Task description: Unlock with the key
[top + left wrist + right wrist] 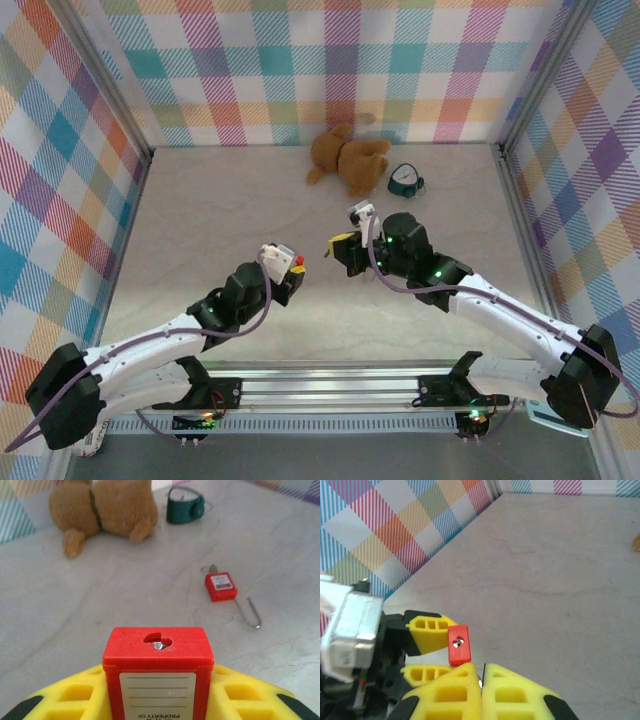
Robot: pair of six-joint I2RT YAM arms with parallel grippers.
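Above worktop (pixel 200 200), left tool (pixel 158 675) presents gripped red padlock (pixel 158 652), keyhole (pixel 157 641) toward tight-closed right tool (pixel 483 677); next: align, insert key.

The held red padlock (pixel 158 652) is cut off by the near edge of the left wrist view, which hides its shackle and half its label. The left gripper (pixel 158 682) clamping it is cropped there too. What glints in its keyhole is too small to tell. The teddy bear (pixel 105 510) is cropped by the far edge, and the small green object (pixel 184 507) to its right is too blurred to name. The label on the second red padlock (pixel 220 586) is unreadable. A thin sliver (pixel 479 681) sits at the pressed-together tips of the right gripper (pixel 482 672), too small to identify.
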